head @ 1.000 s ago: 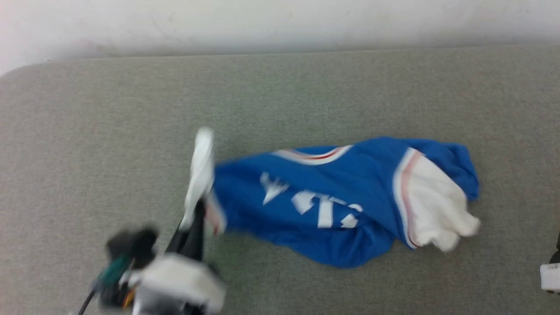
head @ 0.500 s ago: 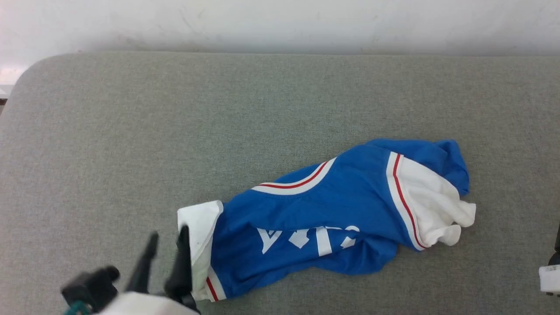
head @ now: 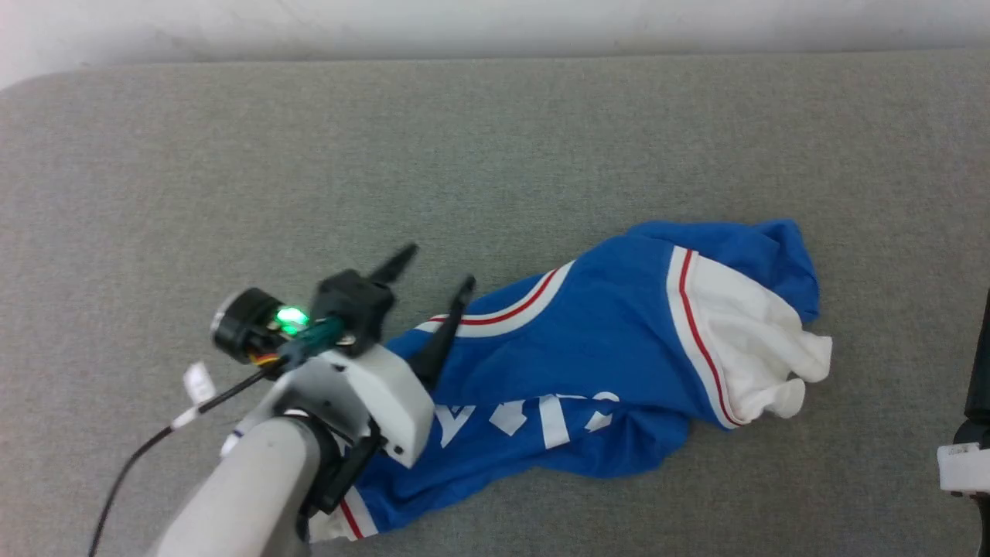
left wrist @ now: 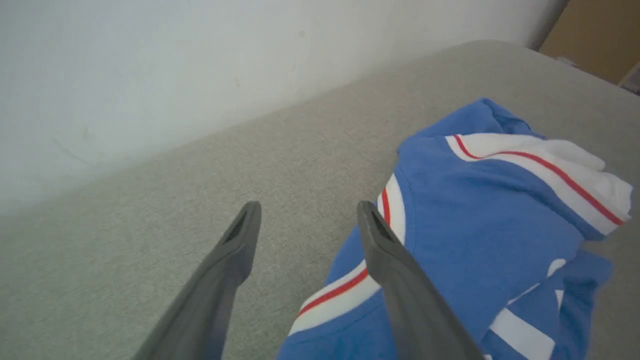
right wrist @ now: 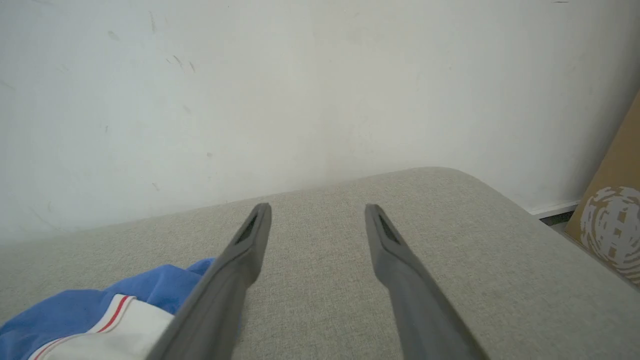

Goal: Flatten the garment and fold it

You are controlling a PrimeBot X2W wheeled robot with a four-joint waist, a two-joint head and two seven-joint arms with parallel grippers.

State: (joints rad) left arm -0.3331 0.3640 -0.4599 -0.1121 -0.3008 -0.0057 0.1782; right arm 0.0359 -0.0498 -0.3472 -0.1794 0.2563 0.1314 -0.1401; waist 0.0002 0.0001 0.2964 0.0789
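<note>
The garment (head: 603, 363) lies crumpled on the grey cushion (head: 232, 155). It is a royal-blue jersey with a white sleeve (head: 742, 340) bunched at its right end, red-and-white trim and white lettering (head: 541, 410). My left gripper (head: 433, 275) is open, hovering over the garment's upper left edge by the striped collar trim (left wrist: 345, 295). One finger (left wrist: 400, 280) is above the blue cloth and the other is over bare cushion. My left arm covers the garment's left end. My right gripper (right wrist: 317, 207) is open and holds nothing, off the garment's right end. The blue cloth (right wrist: 125, 295) shows at its lower left.
A white wall (head: 495, 23) runs along the cushion's far edge. A brown cardboard box (right wrist: 610, 225) stands beyond the cushion's rounded right corner. Bare cushion stretches to the left of the garment and behind it.
My left gripper let go of the white left sleeve, which dropped flat, then moved up and right over the collar edge. The head camera has shifted as well.
</note>
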